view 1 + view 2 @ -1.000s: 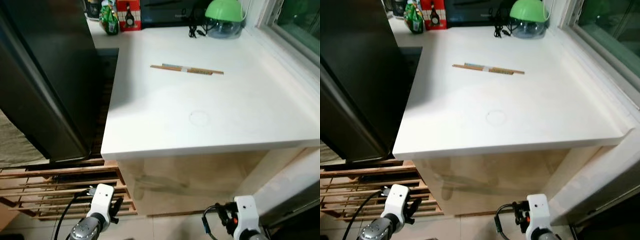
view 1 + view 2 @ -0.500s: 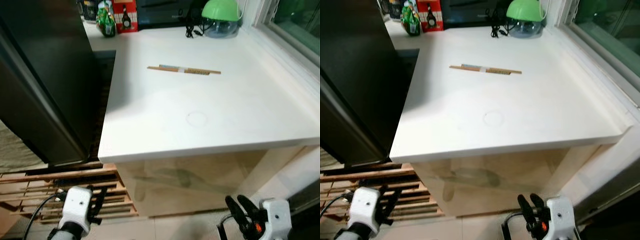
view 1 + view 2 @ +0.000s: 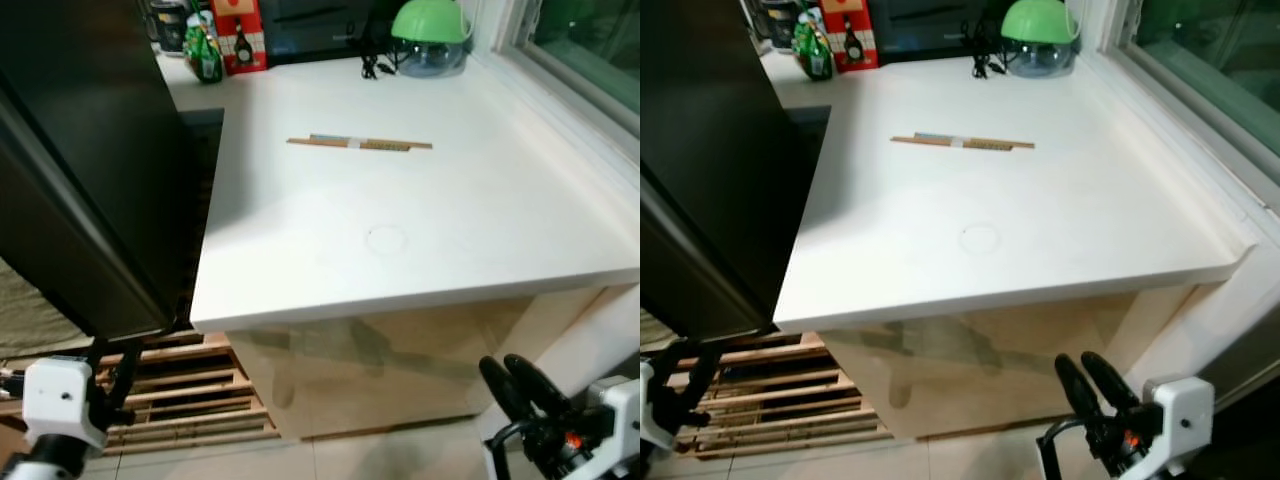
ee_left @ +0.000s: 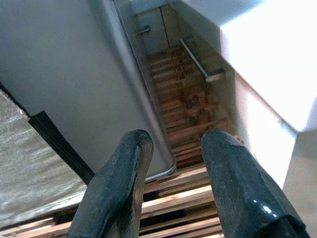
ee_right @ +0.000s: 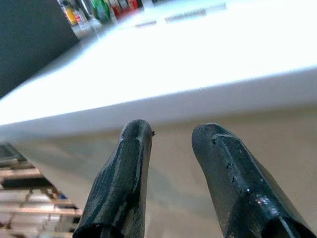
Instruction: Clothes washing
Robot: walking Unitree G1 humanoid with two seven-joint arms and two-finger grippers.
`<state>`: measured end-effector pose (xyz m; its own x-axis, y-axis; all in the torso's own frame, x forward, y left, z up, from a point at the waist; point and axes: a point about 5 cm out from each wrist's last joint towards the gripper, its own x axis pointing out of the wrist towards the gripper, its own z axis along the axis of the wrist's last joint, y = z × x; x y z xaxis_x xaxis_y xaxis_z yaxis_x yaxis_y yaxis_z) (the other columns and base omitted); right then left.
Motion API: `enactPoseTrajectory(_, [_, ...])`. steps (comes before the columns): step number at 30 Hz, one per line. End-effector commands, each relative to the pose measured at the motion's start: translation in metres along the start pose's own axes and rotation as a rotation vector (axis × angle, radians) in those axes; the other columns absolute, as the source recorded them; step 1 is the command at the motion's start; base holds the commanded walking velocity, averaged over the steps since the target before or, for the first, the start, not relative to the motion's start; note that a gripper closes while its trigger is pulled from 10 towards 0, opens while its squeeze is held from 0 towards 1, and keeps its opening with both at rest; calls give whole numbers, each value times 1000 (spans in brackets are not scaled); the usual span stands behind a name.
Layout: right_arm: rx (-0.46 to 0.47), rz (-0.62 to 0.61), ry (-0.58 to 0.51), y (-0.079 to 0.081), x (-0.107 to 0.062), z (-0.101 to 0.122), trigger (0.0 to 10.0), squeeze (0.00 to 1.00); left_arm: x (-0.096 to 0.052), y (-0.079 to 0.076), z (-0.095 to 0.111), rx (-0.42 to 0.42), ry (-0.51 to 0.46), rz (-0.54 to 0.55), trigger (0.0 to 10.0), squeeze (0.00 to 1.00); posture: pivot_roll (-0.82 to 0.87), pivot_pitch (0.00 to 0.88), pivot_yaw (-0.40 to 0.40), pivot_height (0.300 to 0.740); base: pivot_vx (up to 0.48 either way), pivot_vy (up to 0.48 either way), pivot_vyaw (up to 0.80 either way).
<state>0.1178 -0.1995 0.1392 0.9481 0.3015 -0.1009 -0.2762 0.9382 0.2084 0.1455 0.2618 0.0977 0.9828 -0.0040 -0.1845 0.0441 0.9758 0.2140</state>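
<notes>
A white worktop (image 3: 470,215) over a pale cabinet front (image 3: 400,360) stands before me. No clothes are in sight. My left gripper (image 3: 108,368) hangs low at the left, over the wooden slats (image 3: 190,400), and is open with nothing between its fingers (image 4: 124,173). It points along the gap between the black appliance and the cabinet. My right gripper (image 3: 512,378) is low at the right, just in front of the cabinet. It is open and empty, and its fingers (image 5: 124,173) point up at the worktop's front edge (image 5: 198,99).
A pair of chopsticks (image 3: 360,144) lies on the worktop. A green-lidded bowl (image 3: 430,35), bottles (image 3: 205,55) and a red box (image 3: 240,35) stand at the back. A tall black appliance (image 3: 90,170) walls off the left. A window sill (image 3: 570,90) runs along the right.
Both arms have risen, the left gripper also moving to the left. The right gripper's fingers now point up at the cabinet. The view has shifted slightly.
</notes>
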Motion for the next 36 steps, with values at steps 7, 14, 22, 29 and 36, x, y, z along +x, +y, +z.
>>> enactPoseTrajectory(7, [28, -20, -1, -2, -1, 5, 10000, 0, -15, 10, -35, 60, 228, -24, 10000, 302, -103, 0, 135, 740, 0, -44, 0])
enactPoseTrajectory(14, [33, -28, 1, -3, 0, 7, 10000, 0, -12, 27, -26, -16, 171, 37, 10000, 0, -99, 0, 130, 740, 0, 0, 0])
enactPoseTrajectory(22, [45, -11, -154, -2, 23, 42, 10000, 0, 50, 19, 90, 22, -227, -94, 10000, 0, -84, 0, 111, 740, 0, 0, 0])
enactPoseTrajectory(29, [5, -102, -242, -7, 42, 68, 10000, 0, 72, -12, 126, -52, -285, -212, 10000, 0, -100, 0, 125, 740, 0, 0, 0])
enactPoseTrajectory(36, [-118, -243, -195, -14, 78, 68, 10000, 0, 114, -37, 138, -84, -271, -205, 10000, 0, -103, 0, 113, 740, 0, 0, 0])
